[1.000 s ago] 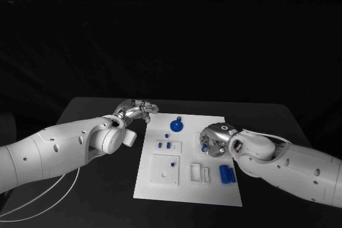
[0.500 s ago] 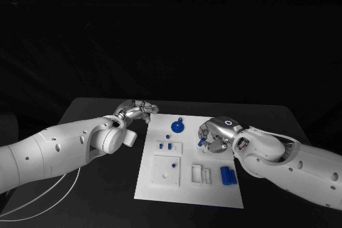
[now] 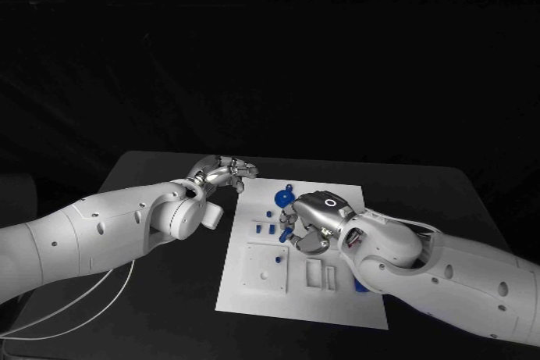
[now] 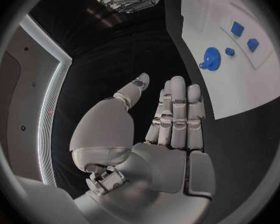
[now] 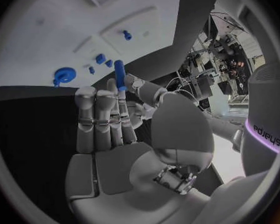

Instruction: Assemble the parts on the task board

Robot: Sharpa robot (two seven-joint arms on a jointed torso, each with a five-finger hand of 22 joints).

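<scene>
Right wrist view had it plain — the right hand [image 5: 118, 134] pinched a slim blue peg [image 5: 120, 75] at its fingertips, the peg's long axis running out along the fingers toward the task board [image 5: 65, 35]. From the head view that hand [image 3: 306, 223] hung over the board's middle, just beside the small blue parts [image 3: 265, 228] seated in their block, with the blue gear [image 3: 282, 196] farther up the board. Judging by that, the peg wanted a hole close below. The left hand [image 3: 222, 172] sat right by the board's far corner over the counter [image 3: 147, 172], fingers straight and holding nothing — the right was clearly nearer.
</scene>
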